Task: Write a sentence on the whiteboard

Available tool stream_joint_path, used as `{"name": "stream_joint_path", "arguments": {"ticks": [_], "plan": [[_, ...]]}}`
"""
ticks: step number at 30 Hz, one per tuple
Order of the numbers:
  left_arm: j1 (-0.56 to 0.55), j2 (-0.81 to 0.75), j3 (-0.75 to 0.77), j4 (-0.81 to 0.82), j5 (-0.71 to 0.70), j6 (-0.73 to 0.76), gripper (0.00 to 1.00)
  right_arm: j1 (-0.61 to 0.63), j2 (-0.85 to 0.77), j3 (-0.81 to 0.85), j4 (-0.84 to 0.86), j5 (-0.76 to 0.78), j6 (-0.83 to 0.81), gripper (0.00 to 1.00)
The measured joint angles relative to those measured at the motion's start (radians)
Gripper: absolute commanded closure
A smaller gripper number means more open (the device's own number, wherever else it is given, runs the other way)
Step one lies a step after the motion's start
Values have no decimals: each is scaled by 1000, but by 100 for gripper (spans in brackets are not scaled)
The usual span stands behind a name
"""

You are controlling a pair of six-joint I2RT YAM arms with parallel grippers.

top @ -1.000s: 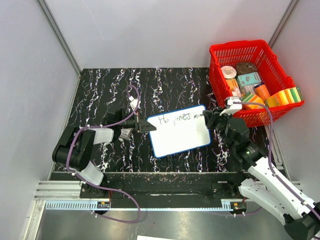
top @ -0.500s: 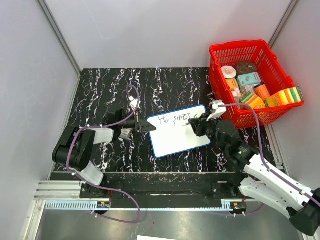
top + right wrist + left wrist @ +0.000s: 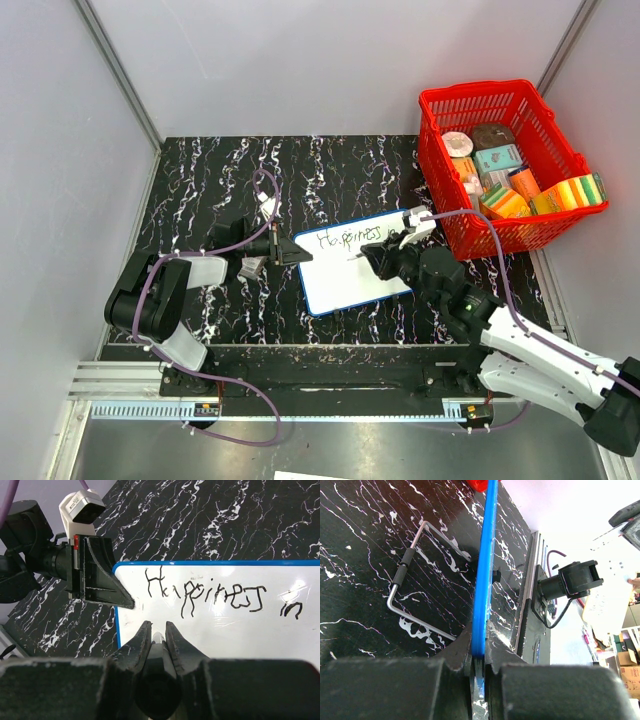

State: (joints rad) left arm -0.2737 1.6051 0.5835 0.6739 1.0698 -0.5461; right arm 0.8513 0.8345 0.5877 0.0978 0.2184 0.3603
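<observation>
Right gripper (image 3: 157, 630) first: its fingers are clenched on a marker (image 3: 158, 639), held close to the nib, which pokes out pale between the fingertips. It sits over the middle part of the whiteboard (image 3: 225, 640), just under the sentence (image 3: 205, 597), which so far reads "Happiness in" on one line. Whether the nib is actually touching the surface is hard to say from the wrist view; it may be just above it.

The marker looks slim and light, so a firm pinch near the tip makes sense, and only gentle pressure is needed. The board looks thin, stiff and light, with a slick glossy face. My read is that it would skate on the bench (image 3: 220, 180) under any sideways push, so the rim is the place to pin it.

And that's what we have: the left gripper (image 3: 478, 657) is clamped on the blue rim (image 3: 482, 580) at the board's left edge, with the rim running straight out from between its fingers.

Poses now. The right arm (image 3: 520, 340) reaches from its base diagonally forward and left, over the board's near right corner, wrist nearly level. The left arm (image 3: 165, 295) is folded low, its forearm lying along the bench and pointing right at the board. The red basket (image 3: 480, 95) stands off to the far right, near the board's corner.
</observation>
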Motion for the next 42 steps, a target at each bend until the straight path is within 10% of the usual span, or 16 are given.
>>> {"name": "stream_joint_path", "arguments": {"ticks": [42], "plan": [[0, 0, 0, 0, -1, 0, 100, 193, 173, -49, 236, 71, -29, 100]]}}
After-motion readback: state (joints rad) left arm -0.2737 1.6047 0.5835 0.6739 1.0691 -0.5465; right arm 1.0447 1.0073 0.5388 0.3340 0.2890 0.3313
